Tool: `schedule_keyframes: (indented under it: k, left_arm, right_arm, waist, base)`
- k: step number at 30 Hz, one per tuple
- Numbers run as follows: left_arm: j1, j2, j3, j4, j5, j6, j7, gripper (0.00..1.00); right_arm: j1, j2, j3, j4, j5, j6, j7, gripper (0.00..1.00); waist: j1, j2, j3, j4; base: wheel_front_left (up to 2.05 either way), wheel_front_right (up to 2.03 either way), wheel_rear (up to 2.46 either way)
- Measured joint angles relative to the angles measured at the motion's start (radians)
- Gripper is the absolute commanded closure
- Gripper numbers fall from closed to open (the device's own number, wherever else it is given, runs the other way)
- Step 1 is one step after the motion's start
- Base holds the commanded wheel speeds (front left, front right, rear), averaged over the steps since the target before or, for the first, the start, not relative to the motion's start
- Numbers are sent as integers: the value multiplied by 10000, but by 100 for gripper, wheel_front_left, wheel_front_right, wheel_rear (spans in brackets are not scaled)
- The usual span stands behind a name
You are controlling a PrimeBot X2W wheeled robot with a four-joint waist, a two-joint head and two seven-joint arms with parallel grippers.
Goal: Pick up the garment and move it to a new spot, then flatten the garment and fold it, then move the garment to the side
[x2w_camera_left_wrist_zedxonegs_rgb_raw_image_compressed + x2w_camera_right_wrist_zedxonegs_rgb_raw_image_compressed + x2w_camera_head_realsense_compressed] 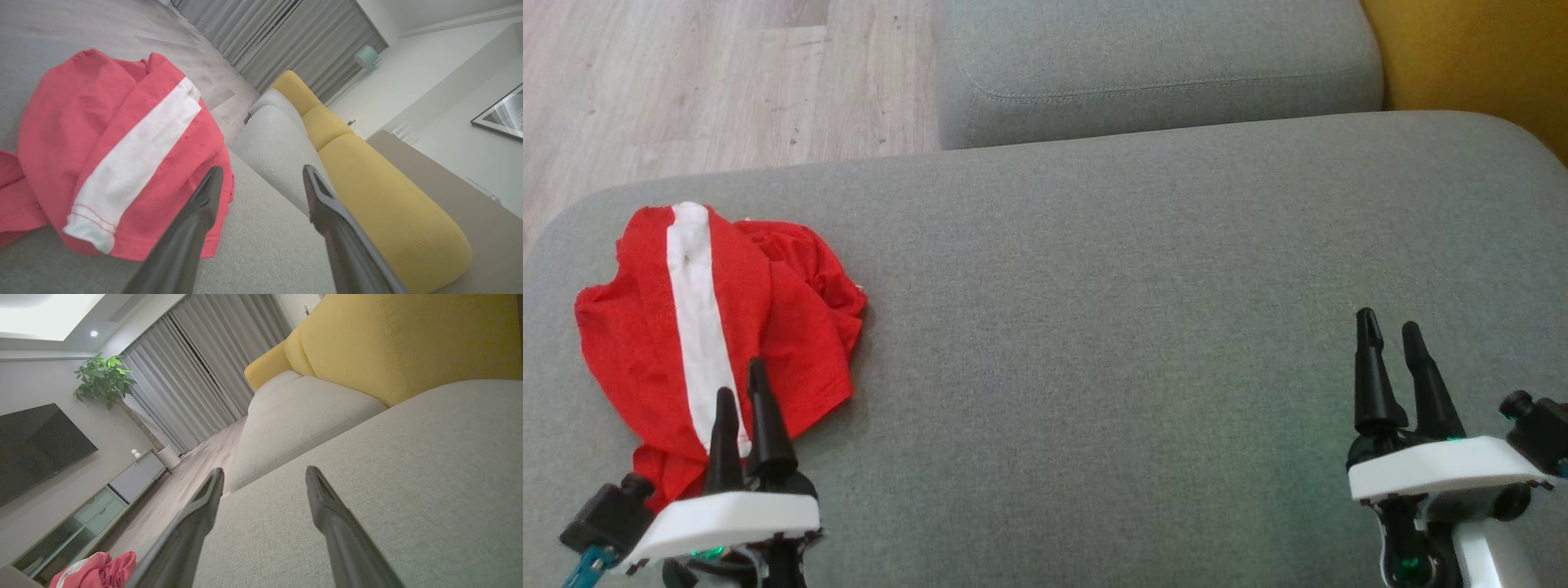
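Grey sofa seat (1111, 327), crumpled red white-striped garment (719, 327)

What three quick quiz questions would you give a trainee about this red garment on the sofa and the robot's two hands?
1. True or false: the left hand is shut on the crumpled red fabric garment with a white stripe.
2. The garment lies on: A) wooden floor, B) wide grey fabric sofa cushion, C) yellow backrest?
3. Which hand is nearer the garment?
Key: 1 false, its fingers are open; 2 B; 3 left.
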State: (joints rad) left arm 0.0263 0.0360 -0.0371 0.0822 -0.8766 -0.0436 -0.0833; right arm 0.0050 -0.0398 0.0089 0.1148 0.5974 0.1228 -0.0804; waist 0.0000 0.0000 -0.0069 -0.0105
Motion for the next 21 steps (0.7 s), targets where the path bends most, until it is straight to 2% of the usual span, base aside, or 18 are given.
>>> schedule_keyframes:
  k: [12, 21]
  left_arm:
    - [0, 6, -426, -59, 1756, 173, -253, 0]
    - [19, 52, -1014, -138, 3739, 357, -579, 0]
  right_arm:
    - [1, -2, 167, -219, -1530, 0, -268, 0]
    - [3, -2, 297, -261, -3103, 0, -569, 0]
  waist:
    - [0, 0, 7, 11]
    - [0, 0, 12, -26]
  base:
    - [0, 0, 0]
    - [0, 0, 0]
